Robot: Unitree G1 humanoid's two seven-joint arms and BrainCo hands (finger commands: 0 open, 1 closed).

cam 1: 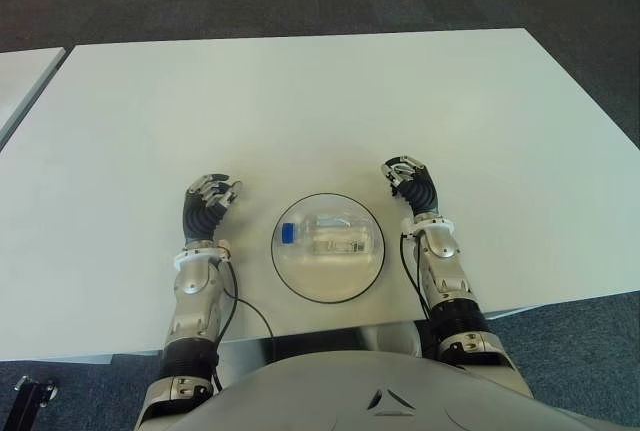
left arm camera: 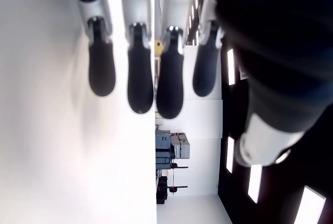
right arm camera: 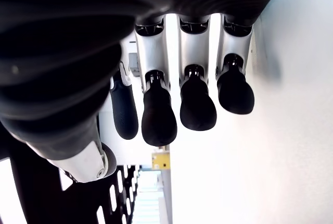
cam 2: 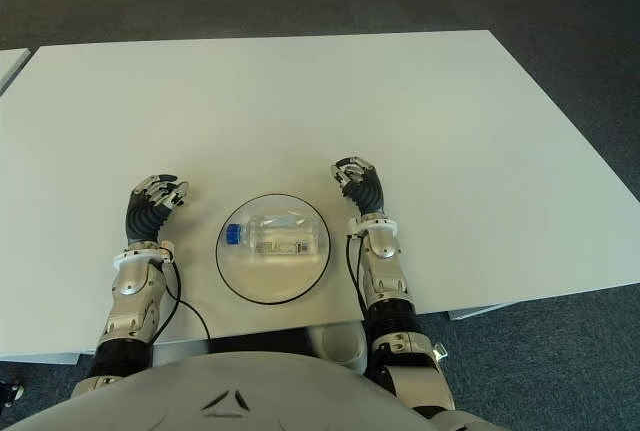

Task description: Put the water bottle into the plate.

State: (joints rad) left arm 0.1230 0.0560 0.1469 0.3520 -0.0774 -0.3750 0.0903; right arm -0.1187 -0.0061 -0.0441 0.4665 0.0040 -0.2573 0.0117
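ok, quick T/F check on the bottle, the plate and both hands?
1. The bottle lies on its side in the plate. True.
2. The bottle's cap points to the robot's right. False: the blue cap points to its left.
3. The left hand grips the bottle. False: it shows left of the plate, empty, fingers relaxed.
4. The right hand holds nothing. True: it shows right of the plate.
5. The plate sits between the two hands on the table. True.

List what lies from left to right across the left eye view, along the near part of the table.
Left hand, mostly closed and empty → round clear glass plate holding the clear plastic water bottle with a blue cap, lying on its side → right hand, nearly closed and empty; all on the white table.
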